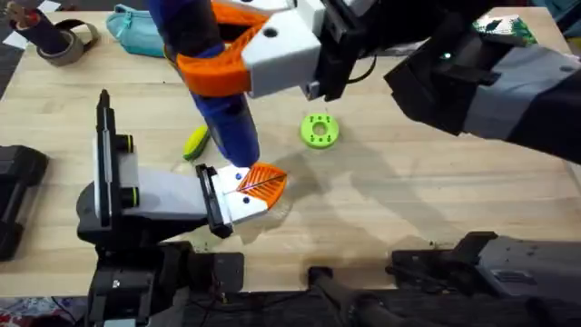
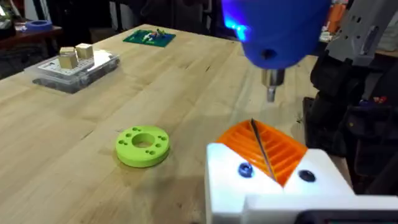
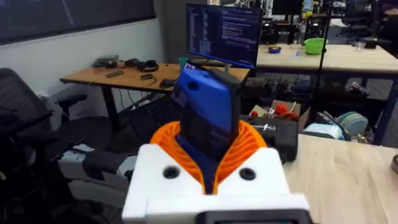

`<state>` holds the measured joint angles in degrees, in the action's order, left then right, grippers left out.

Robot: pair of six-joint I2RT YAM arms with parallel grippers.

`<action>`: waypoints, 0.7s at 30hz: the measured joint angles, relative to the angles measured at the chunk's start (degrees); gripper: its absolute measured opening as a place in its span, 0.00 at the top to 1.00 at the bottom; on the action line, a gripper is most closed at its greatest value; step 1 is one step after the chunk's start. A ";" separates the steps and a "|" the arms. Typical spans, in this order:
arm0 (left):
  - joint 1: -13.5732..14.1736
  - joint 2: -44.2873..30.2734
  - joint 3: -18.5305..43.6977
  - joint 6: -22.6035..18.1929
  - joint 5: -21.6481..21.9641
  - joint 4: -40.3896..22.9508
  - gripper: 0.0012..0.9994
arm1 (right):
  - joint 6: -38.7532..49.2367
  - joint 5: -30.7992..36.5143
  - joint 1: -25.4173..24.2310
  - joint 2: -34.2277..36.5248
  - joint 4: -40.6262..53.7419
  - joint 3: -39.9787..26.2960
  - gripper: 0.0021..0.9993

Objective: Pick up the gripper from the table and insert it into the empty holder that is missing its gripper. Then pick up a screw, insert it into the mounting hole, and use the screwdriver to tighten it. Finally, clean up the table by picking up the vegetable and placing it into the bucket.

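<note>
Two orange ribbed pads [image 3: 249, 146] of the right gripper [image 3: 211, 134] are clamped on the thick bright-blue cylindrical screwdriver [image 3: 208, 112], one pad on each side of the handle. In the overhead view that arm reaches in from the right and across the middle. It holds the screwdriver roughly upright, shaft down, with the handle's lower end just over the left arm's end. In the left wrist view the thin metal shaft tip [image 2: 272, 92] hangs just above the white block, apart from it; I can't tell which hole it lines up with. On the left gripper [image 2: 254, 124] the orange ribbed leaf-shaped fingers [image 2: 283, 152] are pressed together along a thin dark seam, with nothing between them. They sit in the white blocky holder with a black back plate [image 2: 273, 196], low over the light wooden table [image 1: 408, 200]. The holder's face shows a blue screw head [image 2: 244, 169] on one side and a dark one [image 2: 305, 176] on the other. The small yellow toy corn cob with green husk [image 1: 195, 143] lies on the table just beside the screwdriver handle, partly hidden by it. The round bright-green disc with holes [image 1: 320, 130] lies flat nearby on the handle's other side. A teal zip pouch [image 1: 136, 32] and a roll of tape [image 1: 64, 41] are at the far left edge. A clear plastic box with wooden cubes on it [image 2: 74, 62] and a green circuit board [image 2: 149, 37] are well apart from the work.
</note>
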<state>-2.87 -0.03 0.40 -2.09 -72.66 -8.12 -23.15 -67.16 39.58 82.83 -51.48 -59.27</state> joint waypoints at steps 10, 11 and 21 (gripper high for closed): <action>0.00 0.00 0.00 0.00 0.00 0.00 0.99 | -0.71 0.02 1.15 -0.17 -10.19 3.74 0.95; 0.00 0.00 0.00 -0.02 0.00 0.00 0.99 | -0.73 0.02 1.13 -0.16 -10.31 4.12 0.95; 0.00 0.00 0.00 -0.02 0.00 0.00 0.99 | -0.88 0.28 1.15 -0.15 -10.45 4.66 0.95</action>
<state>-2.87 -0.03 0.40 -2.11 -72.66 -8.12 -24.03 -66.87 40.73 82.67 -61.93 -54.61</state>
